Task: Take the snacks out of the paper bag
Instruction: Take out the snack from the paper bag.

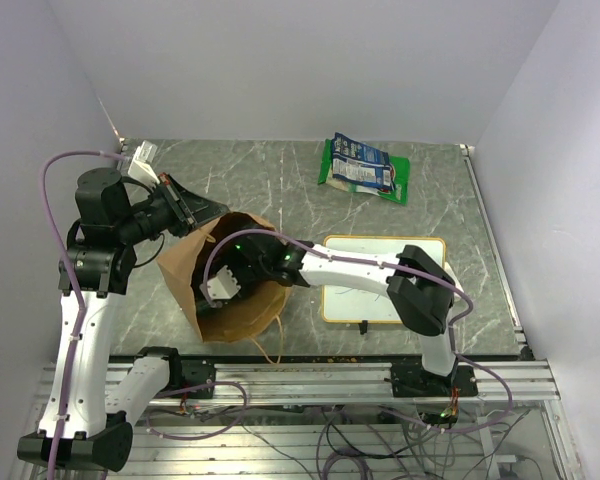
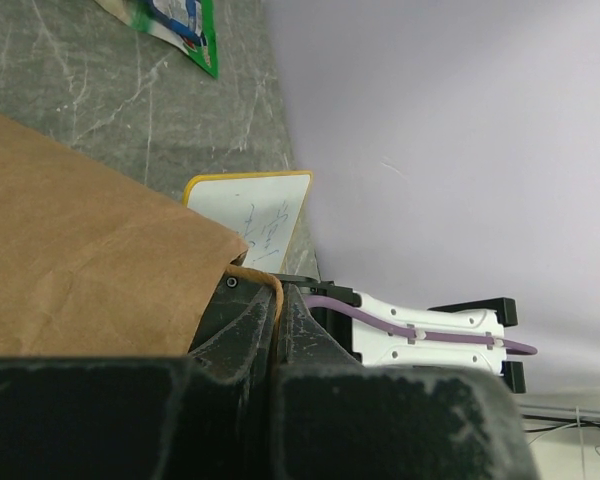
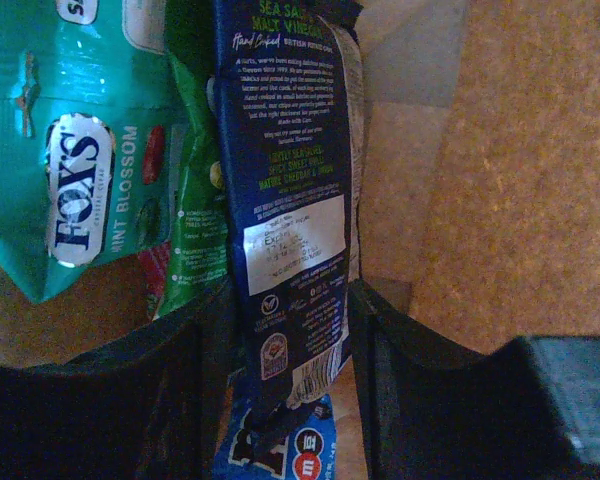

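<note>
Grey marbled table (image 1: pixel 260 180): brown paper bag (image 1: pixel 185 270) is seated at front left. Yellow-framed whiteboard (image 1: pixel 365 300) is laid flat just right of it. Green bag (image 1: pixel 400 182) is placed at the far edge, well apart, overlapped by a blue pouch (image 1: pixel 360 165).

**2 white arms, black joints, lilac cables**

The left arm (image 1: pixel 80 340) and the right arm (image 1: pixel 365 265) both have white shells between black motor joints. A lilac cable (image 2: pixel 410 328) runs along each. Green lights (image 1: pixel 240 239) glow at the right wrist, toward 9 o'clock. The jaws are matte black, scuffed grey. Black bases (image 1: pixel 425 380) sit at 6 o'clock.
</note>
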You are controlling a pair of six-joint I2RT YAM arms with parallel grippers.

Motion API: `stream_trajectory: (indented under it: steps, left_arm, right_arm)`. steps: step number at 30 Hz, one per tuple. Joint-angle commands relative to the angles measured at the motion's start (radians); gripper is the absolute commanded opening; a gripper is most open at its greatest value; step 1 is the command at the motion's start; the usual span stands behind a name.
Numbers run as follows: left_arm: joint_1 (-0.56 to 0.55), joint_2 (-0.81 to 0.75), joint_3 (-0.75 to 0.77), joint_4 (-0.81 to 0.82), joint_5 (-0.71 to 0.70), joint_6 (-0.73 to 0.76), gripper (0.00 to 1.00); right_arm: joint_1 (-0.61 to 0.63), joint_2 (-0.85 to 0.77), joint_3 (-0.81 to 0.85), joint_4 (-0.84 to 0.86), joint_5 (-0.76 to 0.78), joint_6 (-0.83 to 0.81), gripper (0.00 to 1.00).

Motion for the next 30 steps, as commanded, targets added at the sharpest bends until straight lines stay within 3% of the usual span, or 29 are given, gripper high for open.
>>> stream_trajectory:
  steps: [1,6,9,14,30]
  left_arm:
    - [-0.002,-0.007,0.031,0.04,0.013,0.008,0.07]
    - [-0.002,-0.003,0.037,0.029,0.013,0.015,0.07]
    - [-0.003,-0.005,0.031,0.01,-0.004,0.019,0.07]
    - [-0.002,0.001,0.024,-0.048,-0.055,0.018,0.07]
    - [-0.002,0.003,0.049,-0.021,-0.153,-0.02,0.07]
  right_arm:
    - [-0.007,0.036,0.018,0.073,0.026,0.008,0.48]
    - [-0.005,0.07,0.029,0.116,0.062,0.008,0.41]
    - [-0.001,0.082,0.04,0.128,0.088,0.014,0.2]
    - [-0.002,0.057,0.027,0.114,0.078,0.007,0.0]
    - [0.004,-0.299,-0.053,-0.008,-0.053,0.167,0.0]
